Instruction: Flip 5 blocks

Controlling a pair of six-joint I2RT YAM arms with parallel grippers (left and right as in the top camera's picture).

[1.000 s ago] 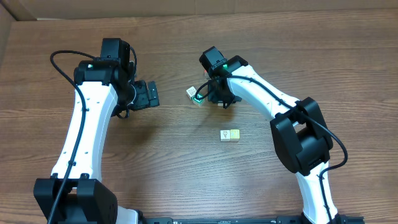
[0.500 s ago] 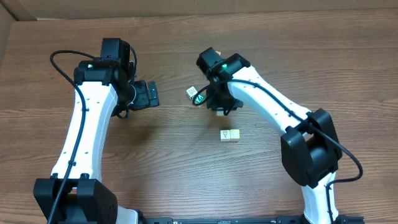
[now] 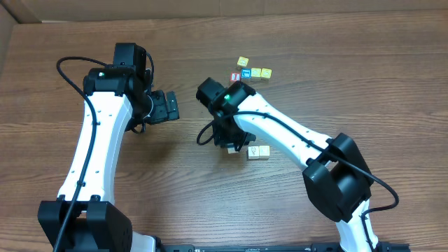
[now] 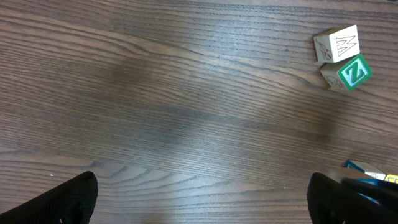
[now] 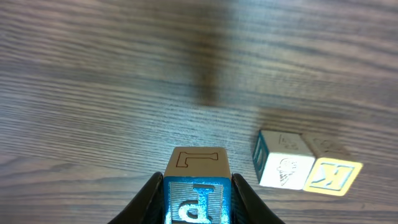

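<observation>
Moved: right arm (image 3: 280,133) has swung from 12 o'clock of the table toward its centre, carrying a block, and a cluster of small cubes (image 3: 256,72) it covered now shows at 1 o'clock; left arm (image 3: 98,140) has not shifted.
Table (image 3: 175,182): brown wood grain, bare under the left arm.
Right pincer (image 5: 198,208): narrow, its two fingers pressed on the side faces of the blue P block (image 5: 198,186), which is held off the wood.
Left pincer (image 4: 211,199): spread wide with nothing between its fingers, hovering at 9 o'clock of the right pincer, well apart.
Blue P block: blue face with a white P toward the wrist camera, plain wood face with an outlined L on top.
White cone block (image 5: 280,162): on the table at 2 o'clock of the held block in the wrist view, near it, a cone drawing on its face.
Cream block (image 5: 333,174): touching the cone block at its 3 o'clock side, an I showing.
White zigzag block (image 4: 336,45): on the table, upper right of the left wrist view.
Green Z block (image 4: 352,71): touching the zigzag block at its 5 o'clock, Z face up.
</observation>
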